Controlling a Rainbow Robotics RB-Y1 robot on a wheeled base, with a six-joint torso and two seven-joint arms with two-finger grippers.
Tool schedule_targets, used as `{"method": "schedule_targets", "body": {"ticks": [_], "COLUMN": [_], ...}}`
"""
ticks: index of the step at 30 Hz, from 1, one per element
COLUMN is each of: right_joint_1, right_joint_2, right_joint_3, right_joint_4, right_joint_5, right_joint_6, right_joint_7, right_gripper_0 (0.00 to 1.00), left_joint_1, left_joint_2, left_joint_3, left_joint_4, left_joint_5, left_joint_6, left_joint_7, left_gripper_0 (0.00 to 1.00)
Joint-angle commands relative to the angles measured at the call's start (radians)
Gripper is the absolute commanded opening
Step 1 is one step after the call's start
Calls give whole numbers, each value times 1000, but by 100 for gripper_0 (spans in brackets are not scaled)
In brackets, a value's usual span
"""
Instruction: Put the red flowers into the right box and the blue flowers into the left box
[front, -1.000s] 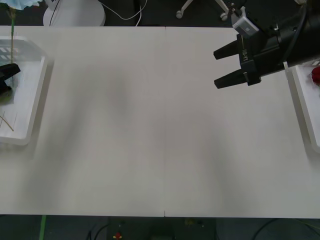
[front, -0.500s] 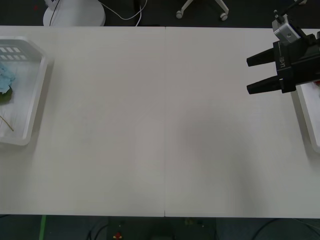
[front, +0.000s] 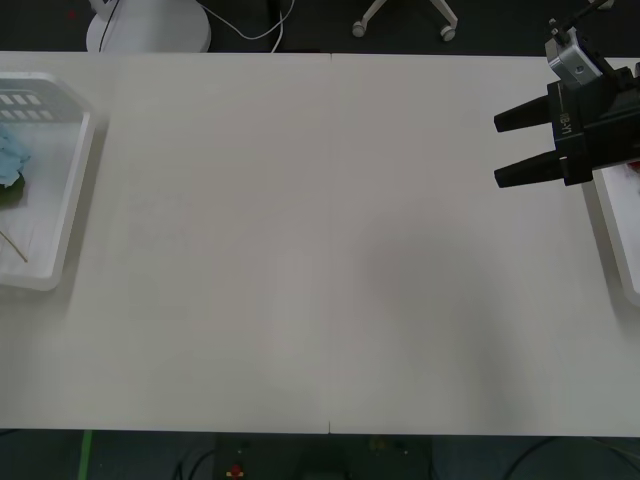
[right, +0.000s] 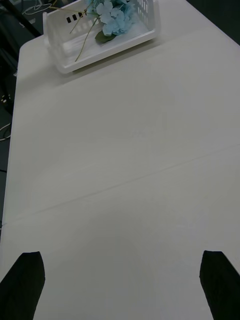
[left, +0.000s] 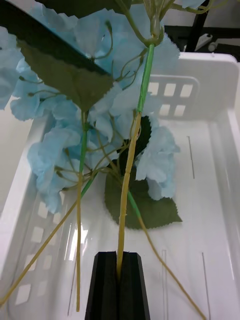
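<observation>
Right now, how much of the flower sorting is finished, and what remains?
Nearly finished. Blue flowers already lie in the left box, and the table between the boxes holds no flowers. The left gripper is shut on one blue stem above that box; releasing it remains. The right gripper is open beside the right box.

pale blue flowers (left: 65, 145), green leaves; white left box (left: 210, 165); black right gripper (front: 508, 148).

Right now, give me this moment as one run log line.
left hand: shut on blue flower stem, over left box | right hand: open, empty, beside right box | table: bare middle
</observation>
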Motion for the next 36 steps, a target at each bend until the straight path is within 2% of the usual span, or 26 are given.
{"method": "schedule_targets", "body": {"ticks": [1,6,8,9,13,14,15,18,22,26,28,36], "right_joint_1": [0,0,0,0,0,0,0,0,0,0,0,0], "right_joint_2": [-4,0,2,2,3,3,3,3,3,3,3,3], "right_joint_3": [-35,-35,-35,-35,-35,-35,-35,-35,-35,-35,-35,-35], "right_joint_4": [-16,-25,-28,-28,-29,-29,-29,-29,-29,-29,-29,-29], "right_joint_5": [15,15,15,15,15,15,15,15,15,15,15,15], "right_joint_6": [6,8,8,8,8,8,8,8,8,8,8,8], "right_joint_7": [15,15,15,15,15,15,15,15,15,15,15,15], "right_gripper_0": [90,89,90,90,90,89,89,90,91,100,100,100], "left_joint_1": [34,33,33,33,33,31,30,30,26,26,26,25], "left_joint_2": [66,66,66,66,66,66,66,66,66,66,66,68], "left_joint_3": [-21,-29,-32,-35,-48,-56,-61,-67,-67,-102,-137,-283], "left_joint_4": [20,20,21,20,20,20,17,-21,-103,-212,-264,-541], "left_joint_5": [-11,-9,-3,0,32,45,51,69,118,223,267,244], "left_joint_6": [-21,-21,-20,-20,-6,-6,-6,23,94,158,160,177], "left_joint_7": [9,6,6,6,6,4,2,1,10,19,21,12], "left_gripper_0": [0,0,5,11,19,29,34,69,84,90,100,100]}}
